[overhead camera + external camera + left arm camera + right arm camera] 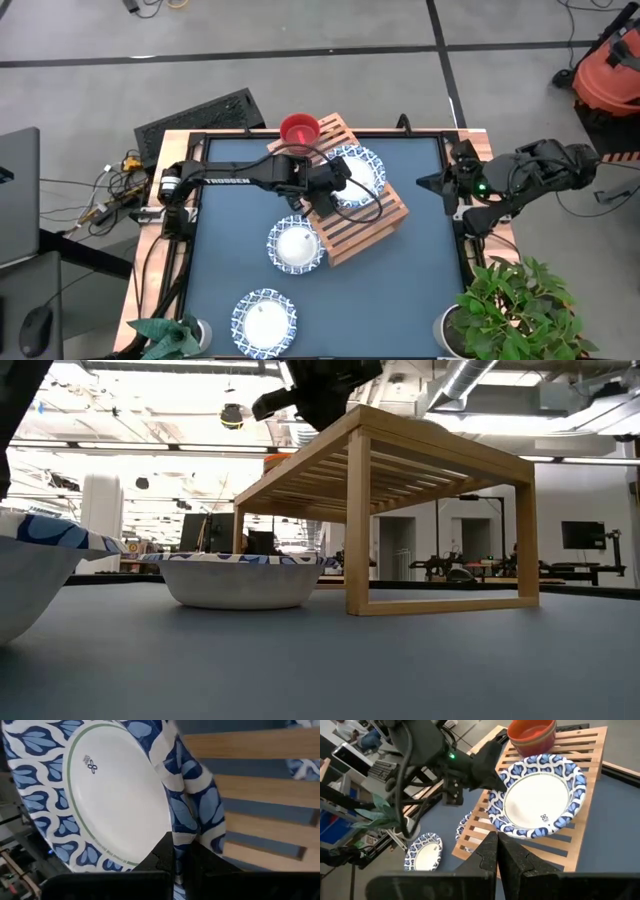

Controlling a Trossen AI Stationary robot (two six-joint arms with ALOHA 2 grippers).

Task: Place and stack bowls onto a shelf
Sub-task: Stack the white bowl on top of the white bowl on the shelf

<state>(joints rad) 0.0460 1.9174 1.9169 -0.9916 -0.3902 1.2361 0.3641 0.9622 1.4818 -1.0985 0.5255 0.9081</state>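
White dishes: three (358,172) (296,243) (264,320); red bowl (299,128): one.

i log the shelf (365,222) as a light-wood slatted rack standing askew on the table. a red bowl (299,129) sits at its far corner — from the right wrist view it appears nested on another of like colour. a white dish with blue patterned rim (358,172) lies on the slats beside it, tilted, its rim creased. a second dish (296,243) rests on the table against the shelf's near edge; a third dish (264,321) lies well apart, near the front.
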